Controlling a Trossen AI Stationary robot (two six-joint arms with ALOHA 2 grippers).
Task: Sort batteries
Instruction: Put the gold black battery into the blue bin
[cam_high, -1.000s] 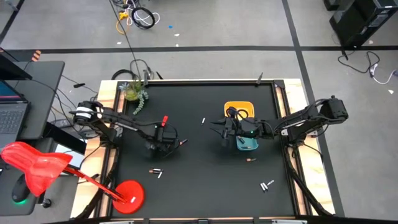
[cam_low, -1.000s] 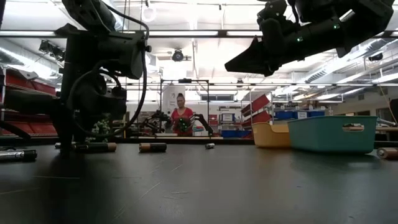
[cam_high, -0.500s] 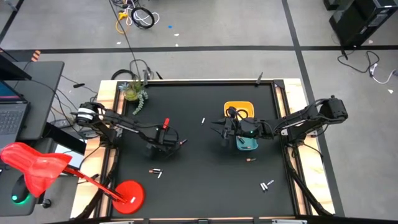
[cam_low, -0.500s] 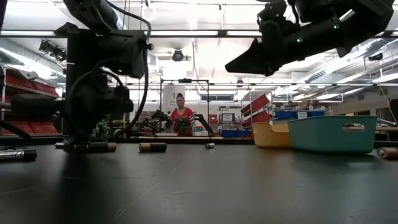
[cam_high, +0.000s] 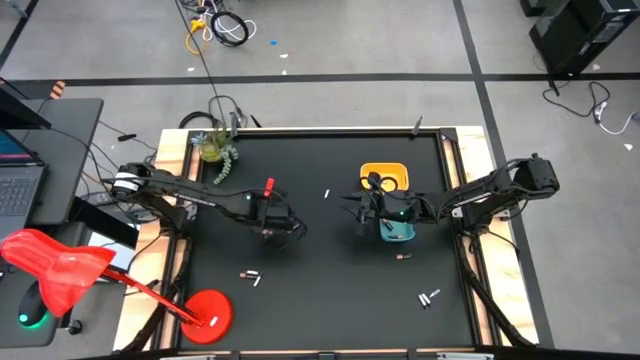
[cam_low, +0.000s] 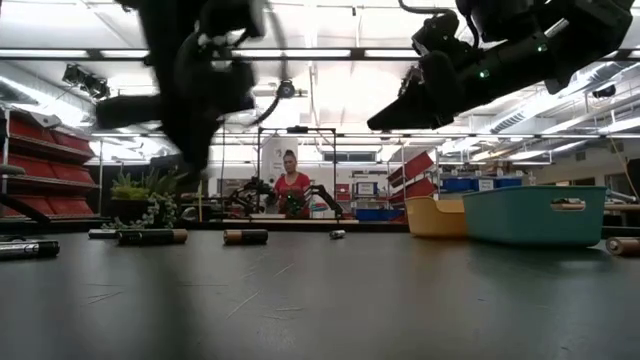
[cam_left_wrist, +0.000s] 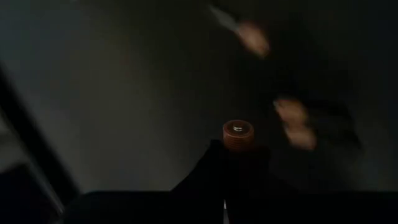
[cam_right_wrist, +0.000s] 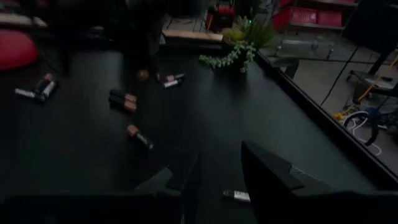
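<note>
My left gripper (cam_high: 278, 228) hangs above the table's left middle, shut on a dark battery whose copper end (cam_left_wrist: 238, 134) shows past the fingertips. In the low view it is a blur (cam_low: 195, 140) well above the table. My right gripper (cam_high: 352, 212) hovers open beside the teal tray (cam_high: 400, 232), with nothing between its fingers (cam_right_wrist: 221, 180). The yellow tray (cam_high: 385, 176) stands just behind the teal one. Loose batteries lie flat on the black table: a pale one (cam_high: 327, 193), a pair (cam_high: 250, 275), a dark one (cam_high: 404, 257) and two more (cam_high: 430, 297). My left gripper pinches the dark battery between its two fingers, coming from above and slanting steeply down. Only the copper end (cam_left_wrist: 238, 134) with its small silver nub sticks out beyond the fingertips; the fingers hide the rest. The battery is lifted clear of the table.
A small potted plant (cam_high: 215, 150) stands at the table's far left corner, and a red lamp base (cam_high: 210, 312) at the near left. More batteries (cam_right_wrist: 140, 137) (cam_right_wrist: 122, 99) lie between the two arms. A person (cam_low: 291, 190) stands in the room beyond the far edge.
My left gripper has risen from the table and shifted a little toward the right edge, tipping as it went. The dark battery that lay beside its fingers is still on the table. My right arm has kept still.
</note>
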